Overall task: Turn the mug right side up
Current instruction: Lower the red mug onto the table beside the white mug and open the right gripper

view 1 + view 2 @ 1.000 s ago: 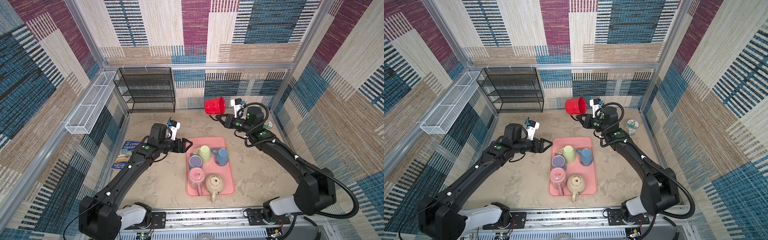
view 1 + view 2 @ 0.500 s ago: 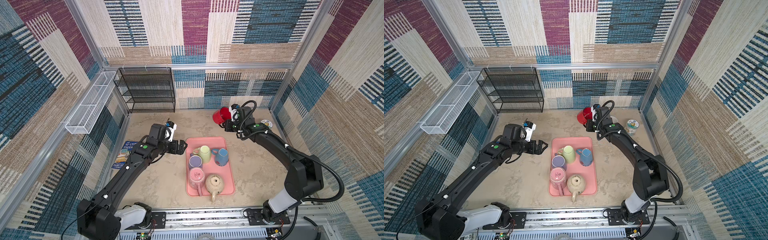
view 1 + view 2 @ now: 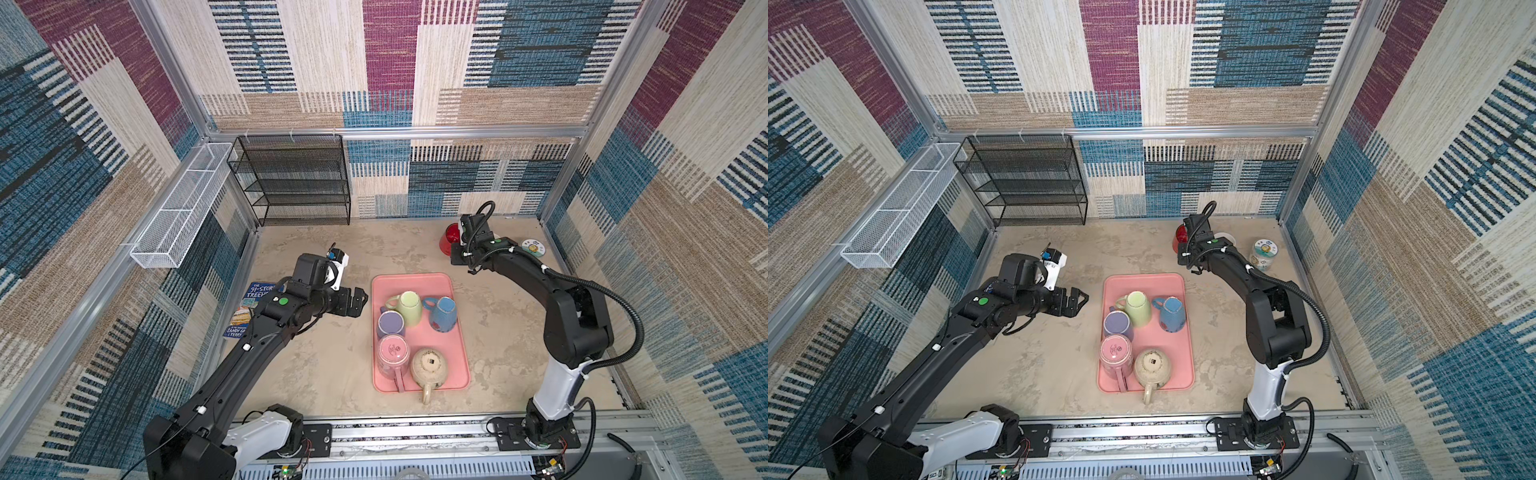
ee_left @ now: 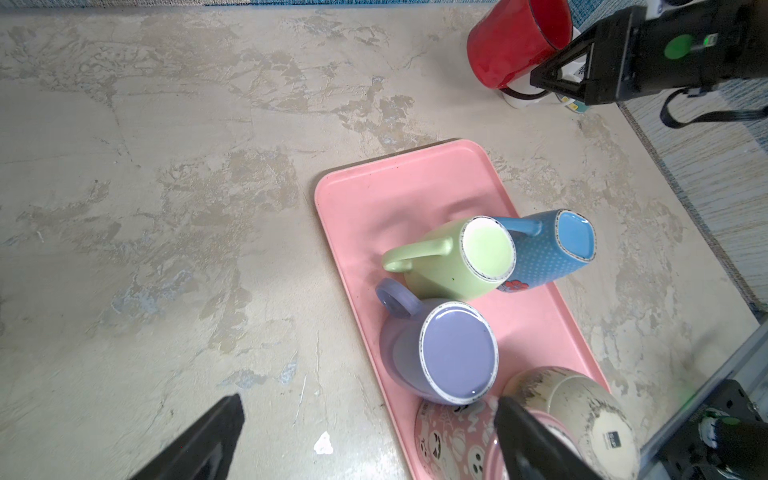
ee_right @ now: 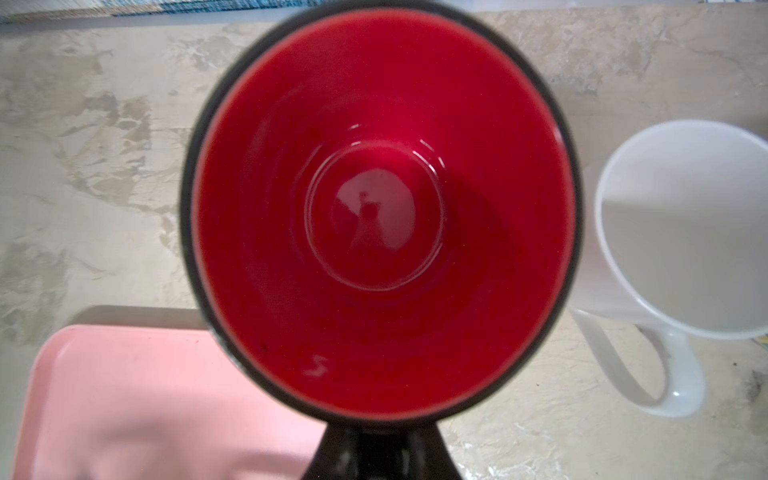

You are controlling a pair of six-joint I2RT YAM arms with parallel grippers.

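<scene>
Right wrist view looks straight down into the red mug (image 5: 382, 208), mouth up, so I judge the flip itself done, with only the set-down and letting go left. The right gripper (image 4: 540, 81) is clamped tight at the mug's handle side, and that hold keeps the cup square under the camera. The mug is at the back right of the table, just beyond the far corner of the pink tray (image 3: 409, 286). It is just beside a white mug (image 5: 681, 232) that stands upright, so this looks like the spot for righted cups. My left gripper (image 3: 360, 300) hangs spread wide and empty just beside the tray's left edge, near the green mug (image 3: 405, 307), probably parked there for the next one.

I cannot make out whether the red mug's base touches the table or hangs just above it. The left wrist view shows it at an angle, and in both top views the wrist covers most of it. Whether the fingers pinch the black handle or the rim is also unclear. From above, the white mug is almost wholly hidden behind the arm.
</scene>
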